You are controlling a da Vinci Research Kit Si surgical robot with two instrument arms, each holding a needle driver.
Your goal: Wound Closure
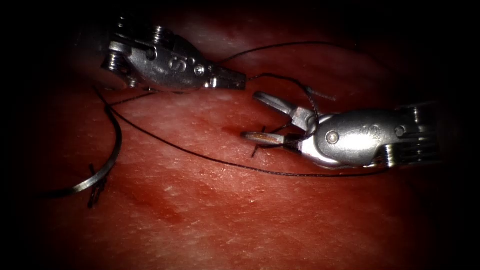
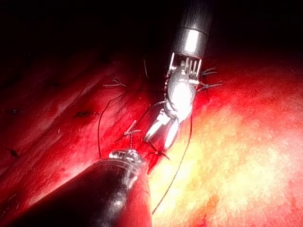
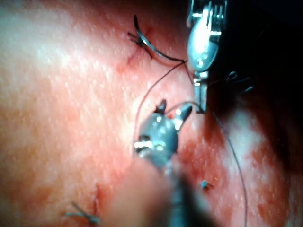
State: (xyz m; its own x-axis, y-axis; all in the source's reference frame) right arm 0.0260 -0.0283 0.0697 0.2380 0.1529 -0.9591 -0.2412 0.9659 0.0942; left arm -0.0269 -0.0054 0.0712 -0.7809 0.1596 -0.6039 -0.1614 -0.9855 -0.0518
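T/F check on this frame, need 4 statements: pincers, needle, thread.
1. The right pincer stands open. True.
2. The left pincer holds the needle. False: the needle lies on the tissue at the left, held by neither; the left pincer is shut on the thread.
3. Thread is looped around the right pincer. True.
4. The right pincer grips the tissue. False: it is open over a knot, holding nothing.

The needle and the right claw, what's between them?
In the endoscope view, bare tissue crossed by one thread lies between the needle and the open right claw.
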